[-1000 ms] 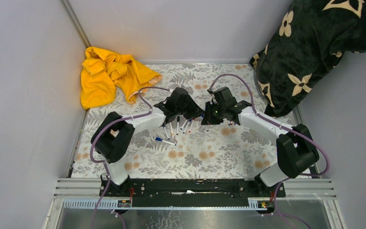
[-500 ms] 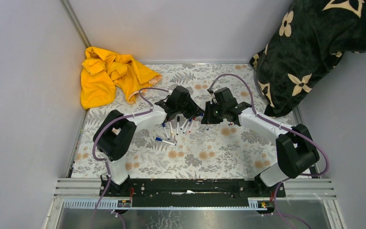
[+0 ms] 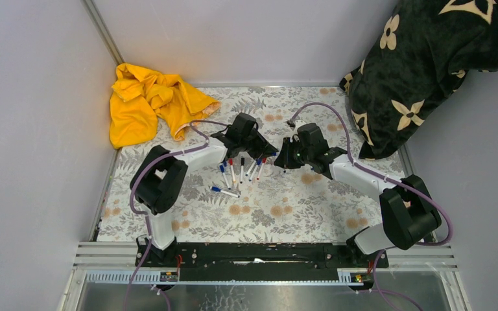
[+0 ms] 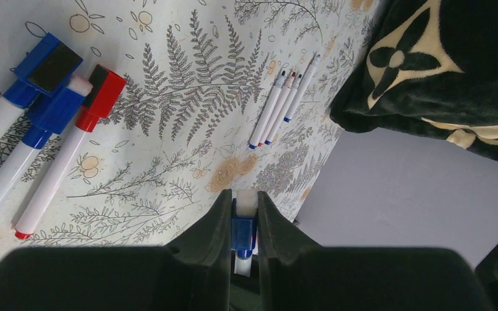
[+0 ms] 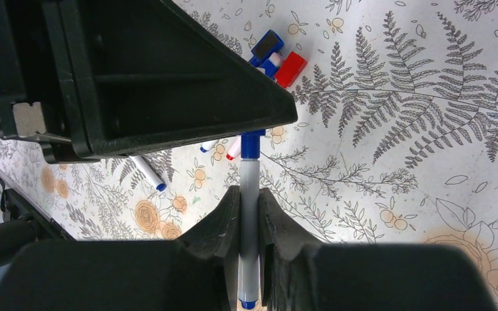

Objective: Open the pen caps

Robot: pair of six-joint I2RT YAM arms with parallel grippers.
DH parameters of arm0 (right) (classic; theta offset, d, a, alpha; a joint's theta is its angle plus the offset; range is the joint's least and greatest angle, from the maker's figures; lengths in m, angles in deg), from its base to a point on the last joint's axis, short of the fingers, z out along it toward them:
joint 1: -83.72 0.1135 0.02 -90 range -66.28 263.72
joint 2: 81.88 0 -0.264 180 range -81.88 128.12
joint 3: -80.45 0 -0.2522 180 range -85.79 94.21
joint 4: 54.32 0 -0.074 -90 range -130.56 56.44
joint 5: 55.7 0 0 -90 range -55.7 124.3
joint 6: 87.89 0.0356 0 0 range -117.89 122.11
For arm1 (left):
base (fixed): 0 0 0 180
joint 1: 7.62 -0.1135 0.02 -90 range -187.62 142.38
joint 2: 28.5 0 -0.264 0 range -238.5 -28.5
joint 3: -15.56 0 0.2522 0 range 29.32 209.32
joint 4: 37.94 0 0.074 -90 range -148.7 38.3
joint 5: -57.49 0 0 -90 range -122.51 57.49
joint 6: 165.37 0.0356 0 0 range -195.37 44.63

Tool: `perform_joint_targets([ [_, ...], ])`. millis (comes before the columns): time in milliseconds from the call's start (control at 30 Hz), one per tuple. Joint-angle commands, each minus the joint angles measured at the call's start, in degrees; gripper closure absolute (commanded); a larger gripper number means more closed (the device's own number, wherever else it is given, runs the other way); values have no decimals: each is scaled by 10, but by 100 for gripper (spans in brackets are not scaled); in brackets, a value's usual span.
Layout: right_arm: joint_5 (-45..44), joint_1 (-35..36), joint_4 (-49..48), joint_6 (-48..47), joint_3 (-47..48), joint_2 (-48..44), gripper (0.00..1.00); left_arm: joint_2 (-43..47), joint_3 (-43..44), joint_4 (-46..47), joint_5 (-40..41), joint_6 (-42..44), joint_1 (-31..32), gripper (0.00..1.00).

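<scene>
Overhead camera looks down from behind; both wrist cameras, close in, share one pen [image 5: 249, 188].

The fern-print table [image 3: 279, 214] carries a yellow cloth [image 3: 146, 103], a black flowered blanket [image 3: 421, 71] and loose pens [image 3: 232, 173]

White links [image 3: 198, 157], black joints [image 3: 159, 188], purple cables [image 3: 324, 103]

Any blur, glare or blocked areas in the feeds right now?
Top external: even light, no glare, sharp, though the pens are tiny. Left wrist: tablecloth sharp; the left gripper body blacks out the bottom. Right wrist: held pen sharp; the left gripper's dark housing hides the upper left.
</scene>
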Motion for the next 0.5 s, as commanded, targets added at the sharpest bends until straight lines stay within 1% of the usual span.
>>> perform_joint_targets([
  [0, 84, 8, 100, -12, -22, -28, 100, -20, 35, 56, 107, -18, -52, 100],
  [333, 99, 8, 123, -24, -34, -53, 100, -43, 91, 50, 106, 57, -56, 100],
  [467, 102, 9, 131, -25, -40, -67, 100, -54, 111, 47, 90, 95, -68, 100],
])
